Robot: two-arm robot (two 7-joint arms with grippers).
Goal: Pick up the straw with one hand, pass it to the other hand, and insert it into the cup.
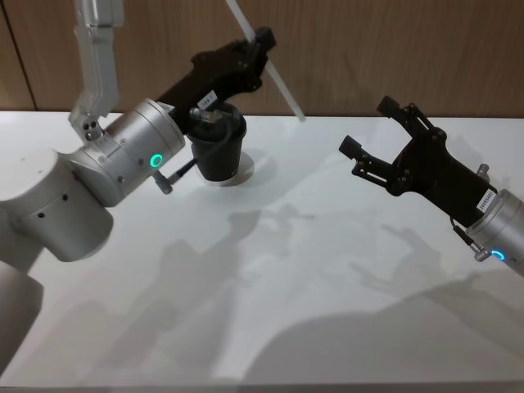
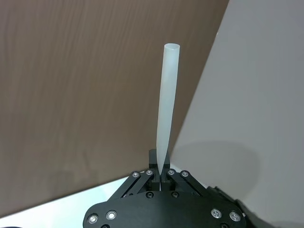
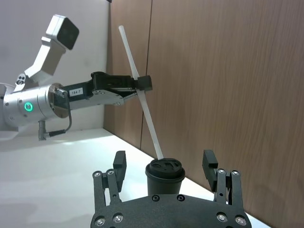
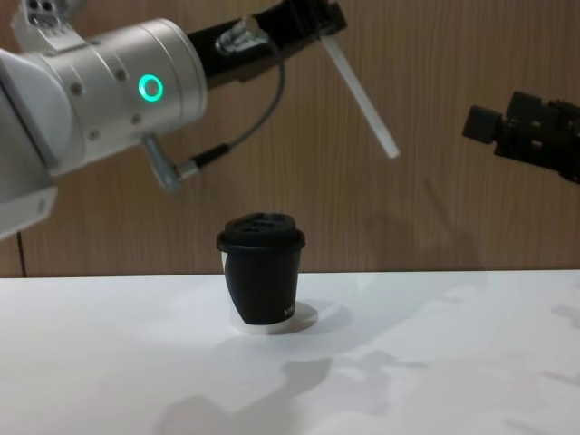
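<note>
My left gripper (image 1: 260, 38) is shut on the white straw (image 1: 277, 78), holding it near its middle, high above the table. The straw slants, and its lower end hangs above and to the right of the cup (image 1: 219, 149). The left wrist view shows the straw (image 2: 167, 104) rising from between the shut fingers of the left gripper (image 2: 160, 167). The black lidded cup (image 4: 263, 281) stands upright on the table, below the left arm. My right gripper (image 1: 367, 125) is open and holds nothing, off to the right of the cup; from its wrist I see the cup (image 3: 165, 176) and the straw (image 3: 142, 104).
The white table (image 1: 286, 270) carries only the cup, with bare surface in front and to the right. A brown wooden wall (image 1: 409, 49) stands close behind the cup and the straw.
</note>
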